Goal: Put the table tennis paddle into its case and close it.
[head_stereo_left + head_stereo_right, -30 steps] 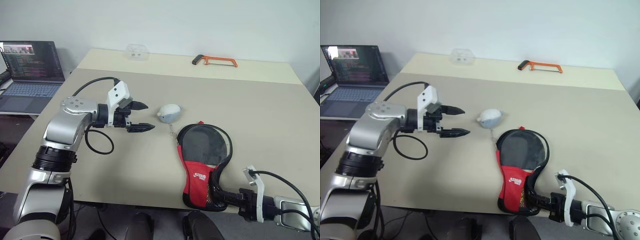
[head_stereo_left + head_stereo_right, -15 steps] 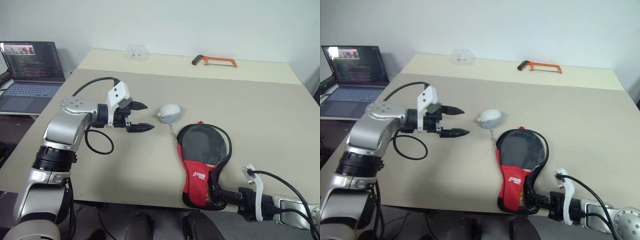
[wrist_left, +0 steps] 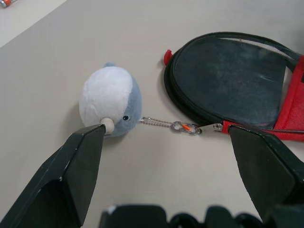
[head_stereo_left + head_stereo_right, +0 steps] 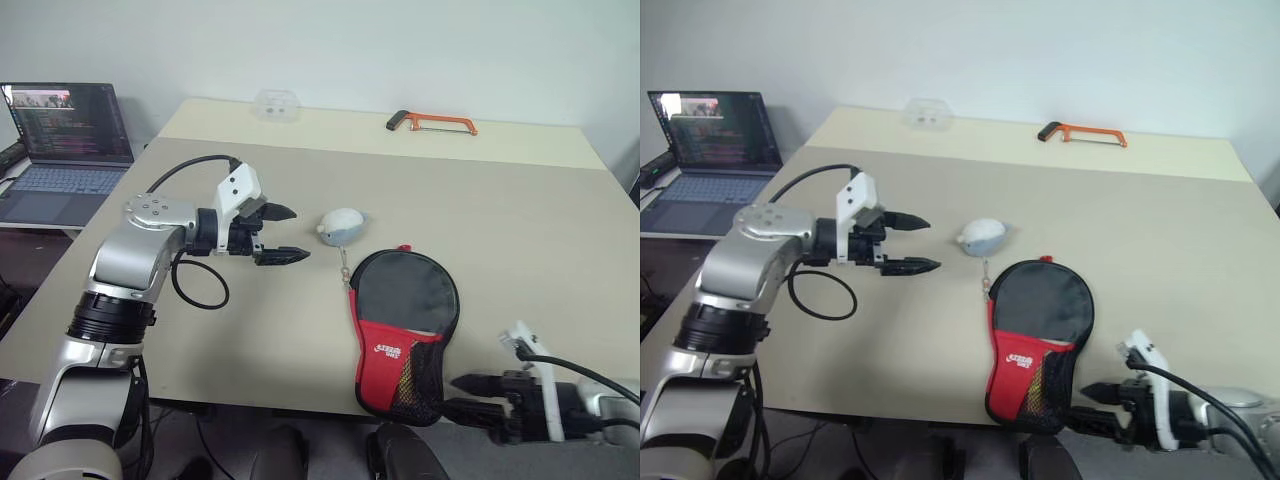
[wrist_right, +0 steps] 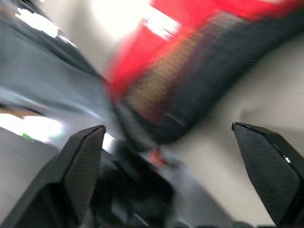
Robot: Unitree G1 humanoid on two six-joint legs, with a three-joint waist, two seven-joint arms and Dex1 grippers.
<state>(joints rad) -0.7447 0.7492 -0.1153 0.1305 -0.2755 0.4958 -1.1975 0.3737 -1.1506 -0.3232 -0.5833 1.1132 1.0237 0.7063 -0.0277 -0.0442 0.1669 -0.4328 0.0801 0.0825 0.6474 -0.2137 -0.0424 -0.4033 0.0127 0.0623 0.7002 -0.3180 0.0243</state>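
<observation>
The case, black fabric above a red band with a mesh pocket, lies flat near the table's front edge, its narrow end reaching the edge. A short chain ties it to a grey-white round charm just behind it. The table tennis paddle is hidden. My right gripper is open, just off the table's edge to the right of the case's narrow end, with nothing between its fingers. My left gripper hovers open over the table left of the charm, which it points at along with the case's round end.
An orange hacksaw and a clear plastic box lie at the far side of the beige table. An open laptop stands on a lower surface to the left.
My right gripper has opened, let go of the case's narrow end and drawn back to the right. The case's raised side has dropped flat. The left arm has stayed still.
</observation>
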